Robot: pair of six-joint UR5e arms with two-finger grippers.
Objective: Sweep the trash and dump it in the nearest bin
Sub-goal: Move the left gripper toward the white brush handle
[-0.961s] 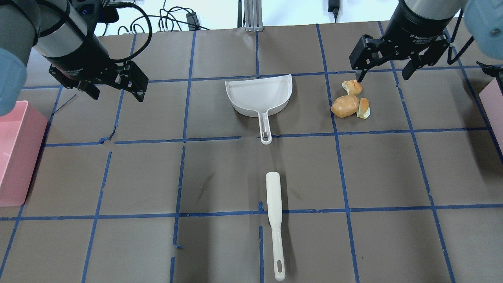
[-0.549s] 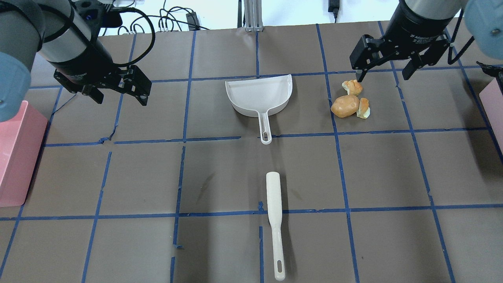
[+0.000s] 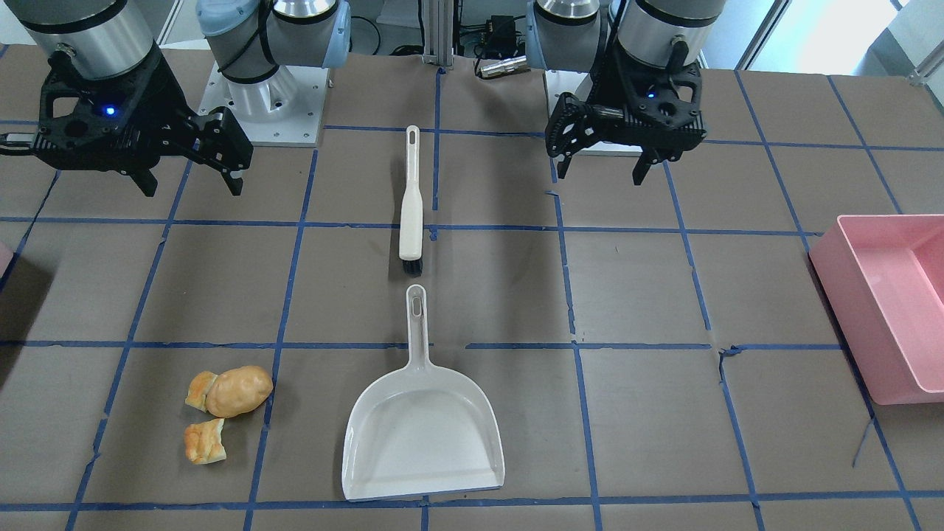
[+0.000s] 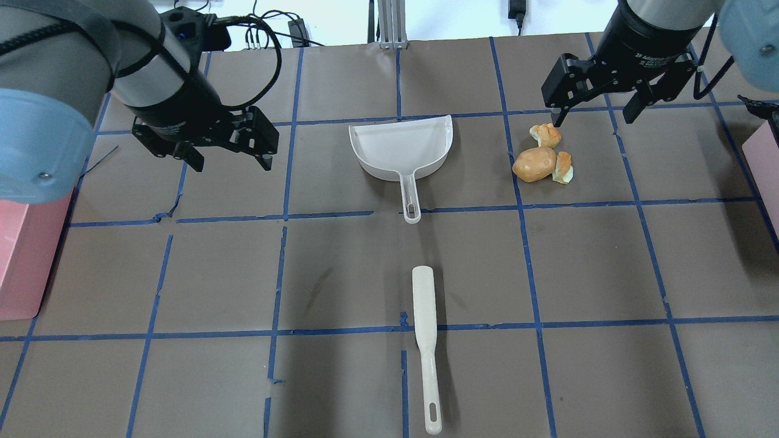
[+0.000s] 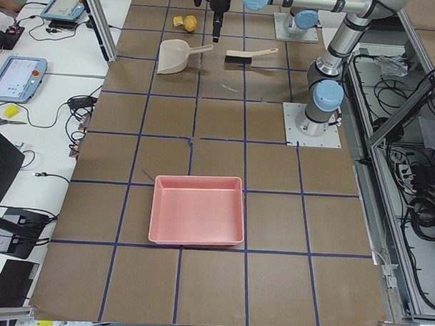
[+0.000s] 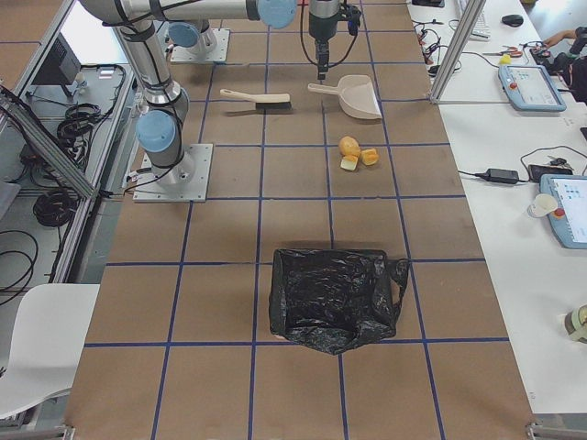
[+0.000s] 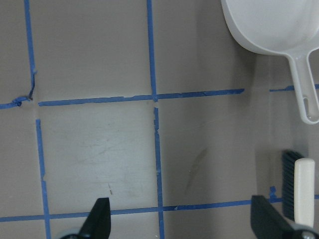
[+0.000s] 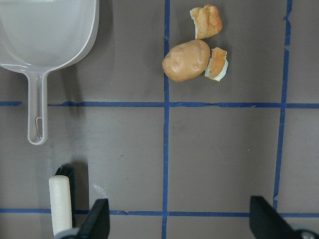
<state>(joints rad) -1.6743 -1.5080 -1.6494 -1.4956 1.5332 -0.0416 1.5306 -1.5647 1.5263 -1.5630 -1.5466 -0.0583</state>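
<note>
The trash is a potato-like lump (image 4: 534,164) with two bread chunks (image 4: 546,134) (image 4: 564,167) beside it, right of the white dustpan (image 4: 401,148). It also shows in the front view (image 3: 238,391) and the right wrist view (image 8: 186,60). A white brush (image 4: 424,328) lies below the dustpan handle. My right gripper (image 4: 591,120) is open and empty, hovering just beyond the trash. My left gripper (image 4: 231,163) is open and empty, left of the dustpan. The bin shows only as a pink sliver (image 4: 765,164) at the overhead view's right edge.
A large pink tub (image 4: 24,255) stands at the table's left end, also in the front view (image 3: 885,295). A black plastic bag (image 6: 335,298) lies at the table's right end. Blue tape lines grid the brown table (image 4: 341,274).
My left arm has moved right, toward the dustpan, with its gripper still open. The right arm, trash, dustpan and brush have not moved.
</note>
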